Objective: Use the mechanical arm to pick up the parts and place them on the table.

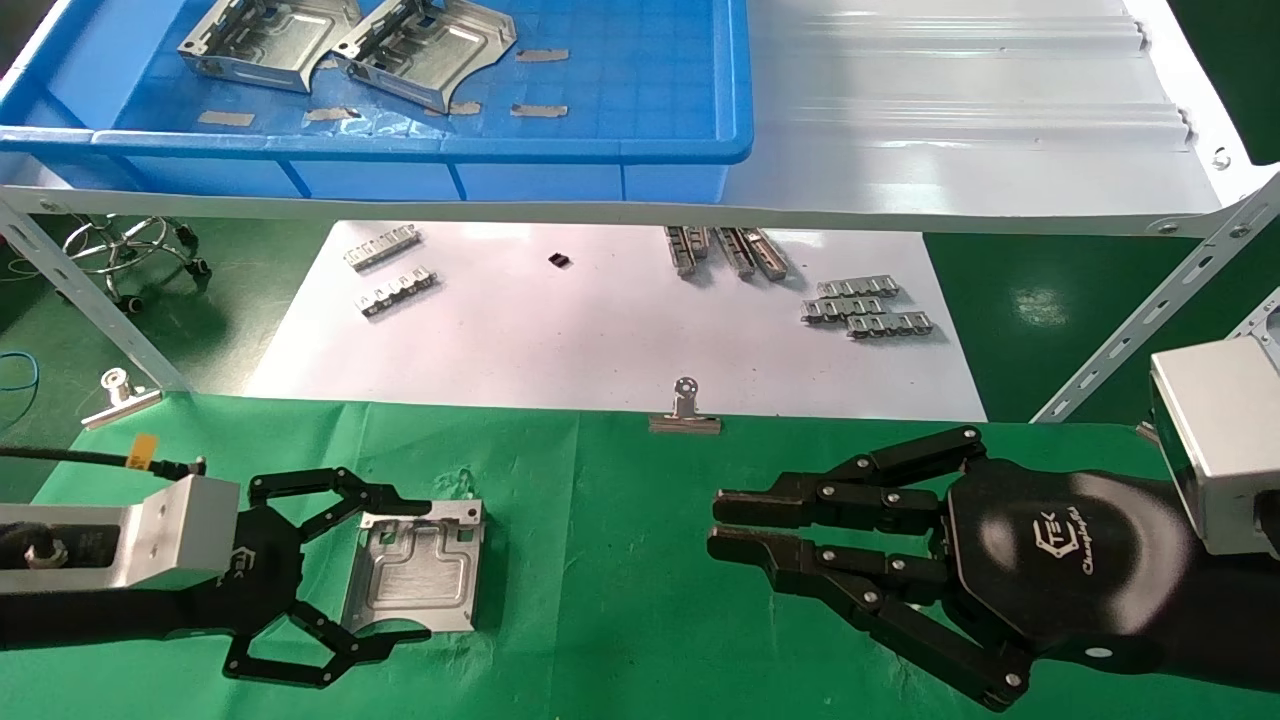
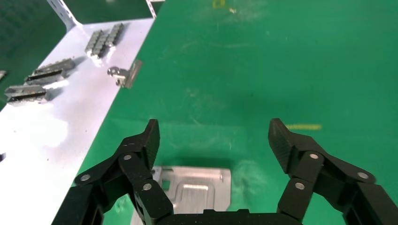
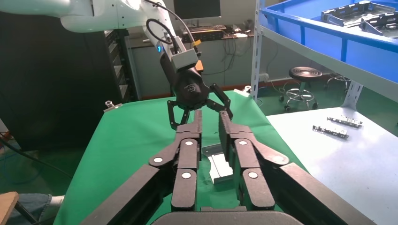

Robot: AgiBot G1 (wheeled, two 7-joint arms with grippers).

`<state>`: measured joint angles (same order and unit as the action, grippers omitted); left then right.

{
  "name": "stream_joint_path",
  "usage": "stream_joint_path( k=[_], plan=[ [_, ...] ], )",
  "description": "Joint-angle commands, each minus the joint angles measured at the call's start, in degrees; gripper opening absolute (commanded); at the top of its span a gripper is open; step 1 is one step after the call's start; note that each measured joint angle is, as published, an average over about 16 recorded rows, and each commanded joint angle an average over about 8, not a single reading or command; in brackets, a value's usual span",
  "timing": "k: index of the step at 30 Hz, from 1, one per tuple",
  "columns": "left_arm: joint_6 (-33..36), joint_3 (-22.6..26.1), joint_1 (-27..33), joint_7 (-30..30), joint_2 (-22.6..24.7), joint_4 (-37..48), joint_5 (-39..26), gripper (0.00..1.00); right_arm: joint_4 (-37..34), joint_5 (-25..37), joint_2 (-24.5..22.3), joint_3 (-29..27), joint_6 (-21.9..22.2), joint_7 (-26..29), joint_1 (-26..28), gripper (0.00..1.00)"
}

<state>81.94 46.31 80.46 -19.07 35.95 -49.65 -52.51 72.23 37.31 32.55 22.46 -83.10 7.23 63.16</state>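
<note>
One of the parts [image 1: 415, 565], a silvery stamped plate, lies flat on the table [image 1: 600, 600], which is covered in green cloth. My left gripper [image 1: 412, 572] is open, one finger on each side of this plate. In the left wrist view the plate [image 2: 197, 187] shows below the palm, and the left gripper [image 2: 214, 131] has its fingers wide apart and clear of it. Two more parts [image 1: 265, 40] [image 1: 425, 50] rest in the blue bin [image 1: 400, 145]. My right gripper [image 1: 717, 525] hovers at the right, empty, fingers nearly together.
The blue bin stands on a white ribbed shelf [image 1: 950, 100] above the table's far side. White paper [image 1: 600, 330] beneath it carries notched strips [image 1: 865, 305]. Binder clips [image 1: 685, 410] hold the cloth's far edge. Slanted shelf brackets [image 1: 1150, 310] stand at both sides.
</note>
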Motion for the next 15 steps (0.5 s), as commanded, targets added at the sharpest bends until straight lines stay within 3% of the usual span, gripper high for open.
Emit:
stream_joint_path(
  k=[1, 15],
  plan=[
    [0.1, -1.2, -0.7, 1.2, 0.0, -0.9, 0.4, 1.00, 0.0, 0.0, 0.0, 0.0, 0.0, 0.0, 0.0, 1.00],
    [1.2, -9.6, -6.0, 9.5, -0.3, -7.6, 3.4, 1.00, 0.0, 0.0, 0.0, 0.0, 0.0, 0.0, 0.0, 1.00]
  ],
)
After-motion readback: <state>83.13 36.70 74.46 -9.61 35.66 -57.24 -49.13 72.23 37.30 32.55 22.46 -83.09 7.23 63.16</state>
